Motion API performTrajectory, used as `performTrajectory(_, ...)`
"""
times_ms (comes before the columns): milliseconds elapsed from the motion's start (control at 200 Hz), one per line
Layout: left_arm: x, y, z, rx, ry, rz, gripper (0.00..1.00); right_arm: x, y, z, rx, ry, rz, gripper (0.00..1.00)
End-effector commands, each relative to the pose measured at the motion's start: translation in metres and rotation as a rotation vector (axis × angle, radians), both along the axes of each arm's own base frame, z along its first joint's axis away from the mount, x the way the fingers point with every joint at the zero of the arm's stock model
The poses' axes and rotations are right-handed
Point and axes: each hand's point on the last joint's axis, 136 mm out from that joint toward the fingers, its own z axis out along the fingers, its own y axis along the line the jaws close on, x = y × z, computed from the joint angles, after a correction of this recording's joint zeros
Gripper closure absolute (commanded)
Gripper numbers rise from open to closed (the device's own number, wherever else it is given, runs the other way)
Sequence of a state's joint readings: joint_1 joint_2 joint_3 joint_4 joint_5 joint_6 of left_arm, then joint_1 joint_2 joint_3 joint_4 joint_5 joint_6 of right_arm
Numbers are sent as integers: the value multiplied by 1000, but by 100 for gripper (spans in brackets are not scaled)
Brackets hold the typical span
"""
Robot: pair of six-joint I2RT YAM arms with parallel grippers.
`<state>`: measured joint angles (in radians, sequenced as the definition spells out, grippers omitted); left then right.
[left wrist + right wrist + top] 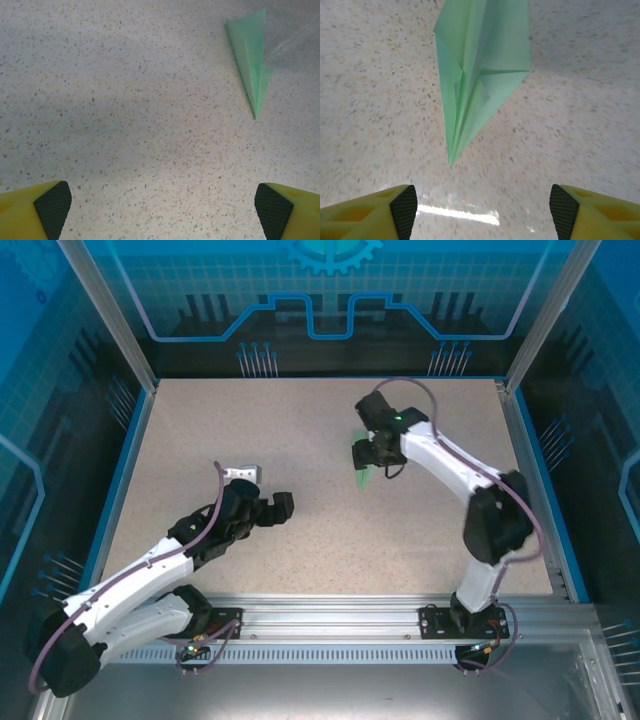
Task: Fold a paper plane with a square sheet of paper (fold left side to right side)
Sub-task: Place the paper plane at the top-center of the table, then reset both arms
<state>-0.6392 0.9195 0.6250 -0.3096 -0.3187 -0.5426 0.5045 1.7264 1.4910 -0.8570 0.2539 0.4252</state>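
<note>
The paper plane (480, 75), a slim folded green dart, lies on the speckled bench (250, 430), right of centre. The right end effector (482, 210) hovers near its pointed tip, fingers spread and empty. The left end effector (162, 207) stands wide open, well apart.

Pale green folded paper plane (367, 478) flat on speckled beige table (300, 430), right of centre, just before right gripper (482, 207), tip toward its fingers. Left gripper (274, 508) well apart, left of plane.
</note>
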Motion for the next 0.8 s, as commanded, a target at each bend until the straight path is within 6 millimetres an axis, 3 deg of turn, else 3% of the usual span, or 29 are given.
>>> performTrajectory(0, 8, 5, 19, 34, -53, 11, 2, -7, -25, 51, 54, -188, -29, 16)
performTrajectory(100, 15, 12, 30, 83, -107, 29, 2, -24, -60, 62, 60, -285, -86, 1)
performTrajectory(215, 27, 30, 44, 162, -181, 90, 1, -34, -101, 68, 74, -403, -175, 1)
performTrajectory(335, 41, 59, 54, 216, -247, 187, 2, -34, -143, 58, 62, -490, -261, 0)
performTrajectory(410, 48, 83, 54, 225, -291, 271, 2, -34, -164, 36, 13, -538, -268, 0)
performTrajectory(580, 52, 143, 33, 257, -299, 463, 2, -23, -180, 3, -59, -639, -238, 1)
performTrajectory(670, 53, 155, 20, 297, -292, 464, 1, -14, -179, -17, -45, -640, -214, 1)
performTrajectory(795, 57, 161, 6, 344, -304, 455, 1, 0, -171, -24, -32, -729, -156, 1)
